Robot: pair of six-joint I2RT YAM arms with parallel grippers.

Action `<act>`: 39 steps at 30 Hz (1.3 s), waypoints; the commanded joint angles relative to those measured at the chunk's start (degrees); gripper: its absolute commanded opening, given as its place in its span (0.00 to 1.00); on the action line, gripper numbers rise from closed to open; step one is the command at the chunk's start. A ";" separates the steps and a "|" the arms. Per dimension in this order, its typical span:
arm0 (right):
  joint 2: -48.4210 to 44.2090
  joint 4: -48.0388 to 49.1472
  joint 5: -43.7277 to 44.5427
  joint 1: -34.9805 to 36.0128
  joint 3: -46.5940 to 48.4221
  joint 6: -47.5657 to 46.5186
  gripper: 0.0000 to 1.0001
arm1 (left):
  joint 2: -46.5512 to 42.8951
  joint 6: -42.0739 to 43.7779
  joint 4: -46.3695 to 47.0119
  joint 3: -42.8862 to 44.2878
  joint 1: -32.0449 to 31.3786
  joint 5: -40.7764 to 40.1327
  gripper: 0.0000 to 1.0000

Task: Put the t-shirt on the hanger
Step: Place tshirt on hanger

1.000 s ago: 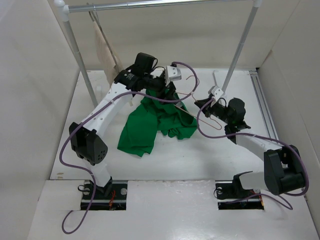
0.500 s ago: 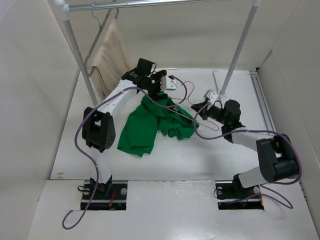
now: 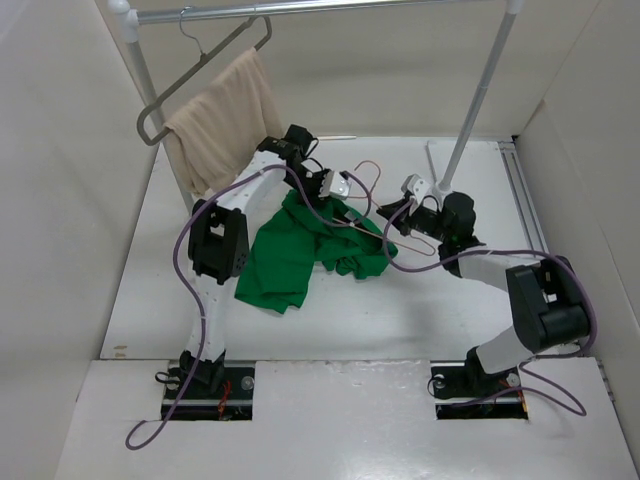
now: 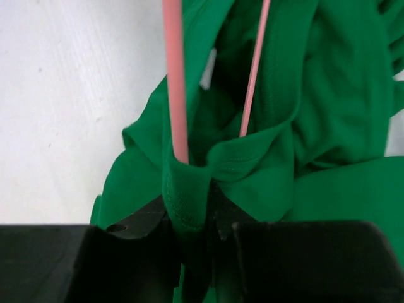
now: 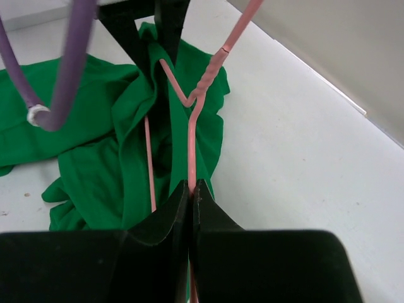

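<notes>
Threading step: your left gripper pinches a fold of the shirt, crumpled mid-scene. Right gripper clamps the hanger lying across it. Next, ease that fold along the wire, gently.

The t-shirt is bright green knit cloth, matt and soft, creased into folds; its stitched hem shows in the left wrist view. The hanger is thin wire with a smooth, faintly glossy pink coating, twisted at the neck. The left tool and the right tool look like matt black plastic. The tabletop is white, smooth and dull. At the upper left of the top view, a beige garment of coarser matt cloth hangs under a shiny metal rail. The cable has a smooth purple sheath.
</notes>
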 commanded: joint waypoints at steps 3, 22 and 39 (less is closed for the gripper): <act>1.57 1.79 -2.10 0.90 4.01 0.60 0.00 | -4.80 2.60 -5.80 0.43 -0.55 11.91 0.12; 1.66 -6.55 4.58 5.47 8.05 -0.11 0.00 | -7.36 -8.79 -4.85 -4.93 -2.14 18.97 0.00; -1.94 -11.75 7.66 7.76 10.43 -4.41 0.00 | -20.10 -32.36 17.48 -18.72 -2.14 9.92 0.00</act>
